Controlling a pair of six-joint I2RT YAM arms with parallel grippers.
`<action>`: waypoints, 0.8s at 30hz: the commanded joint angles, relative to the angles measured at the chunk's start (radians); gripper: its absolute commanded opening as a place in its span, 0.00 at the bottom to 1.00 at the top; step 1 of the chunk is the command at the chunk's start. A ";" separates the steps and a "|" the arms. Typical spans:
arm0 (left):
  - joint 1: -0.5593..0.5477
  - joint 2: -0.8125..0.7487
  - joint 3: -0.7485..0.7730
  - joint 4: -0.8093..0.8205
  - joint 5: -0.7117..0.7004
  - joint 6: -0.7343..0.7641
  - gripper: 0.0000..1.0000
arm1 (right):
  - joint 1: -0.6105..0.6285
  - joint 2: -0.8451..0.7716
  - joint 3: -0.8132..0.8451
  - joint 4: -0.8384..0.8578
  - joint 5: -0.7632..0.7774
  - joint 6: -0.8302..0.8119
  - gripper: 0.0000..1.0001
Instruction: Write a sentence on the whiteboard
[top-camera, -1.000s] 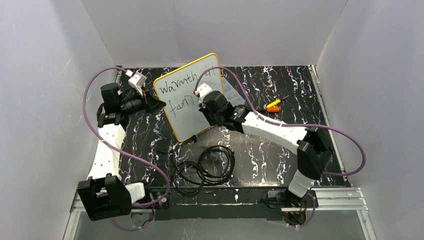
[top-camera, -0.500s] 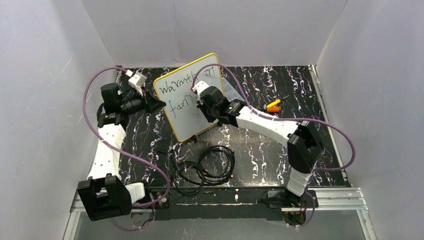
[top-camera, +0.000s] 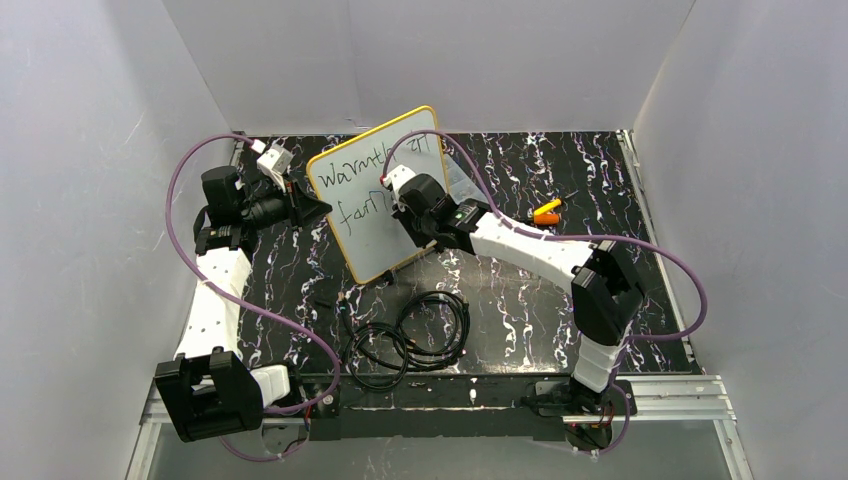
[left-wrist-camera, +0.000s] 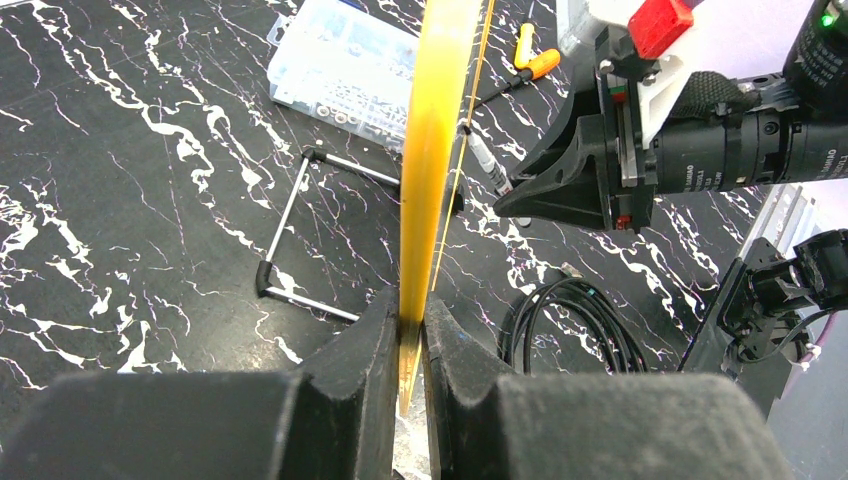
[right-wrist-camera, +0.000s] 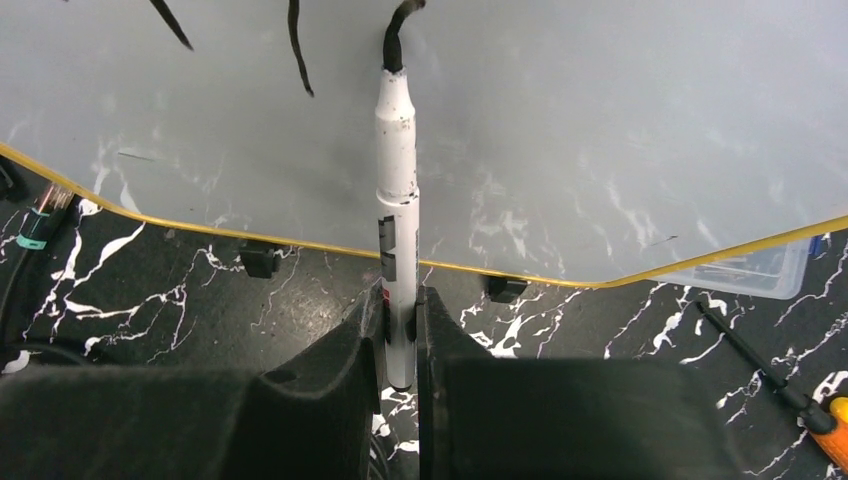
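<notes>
Pinching marker (right-wrist-camera: 397, 190), right tool (right-wrist-camera: 400, 305); left tool (left-wrist-camera: 408, 325) clamping whiteboard (left-wrist-camera: 432, 150) edge.

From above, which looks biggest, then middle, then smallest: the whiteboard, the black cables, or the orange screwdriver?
1. whiteboard, clearly the biggest
2. black cables, coiled, in the middle
3. orange screwdriver, by far the smallest

Stretching out black with white veining as the table (top-camera: 520, 300); carrying the whiteboard (top-camera: 375, 235) on edge, left of the middle, on small black feet; holding coiled black cables (top-camera: 420, 330) near the front edge; keeping an orange-handled screwdriver (top-camera: 547, 211) further back on the right; bearing a clear compartment box (left-wrist-camera: 340, 65) and a thin wire stand (left-wrist-camera: 300, 230) behind the board.
</notes>
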 joint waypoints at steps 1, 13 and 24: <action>-0.013 -0.030 -0.011 -0.020 0.041 -0.012 0.00 | -0.006 0.014 -0.021 0.009 -0.032 0.020 0.01; -0.012 -0.032 -0.011 -0.020 0.041 -0.012 0.00 | -0.005 -0.070 -0.036 0.063 -0.016 0.022 0.01; -0.012 -0.028 -0.011 -0.019 0.041 -0.012 0.00 | -0.006 -0.030 0.055 0.043 0.040 -0.003 0.01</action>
